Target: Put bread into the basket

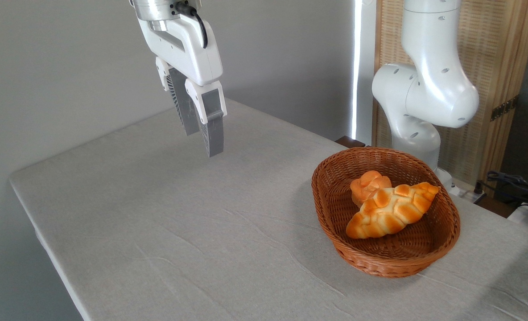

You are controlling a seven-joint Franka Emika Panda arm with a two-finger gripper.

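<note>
The bread (391,211), a long braided golden-orange loaf, lies slantwise inside the oval reddish-brown wicker basket (380,266) on the right side of the table. My gripper (203,143) hangs in the air well to the left of the basket, above the far part of the table. Its grey ribbed fingers (212,133) point down with a wide gap between them, open and holding nothing.
A small round knotted bun (370,183) sits in the basket behind the loaf, touching it. The arm's white base (418,102) stands behind the basket. Cables and a dark device (527,191) lie at the far right. The table's left edge (45,232) drops away.
</note>
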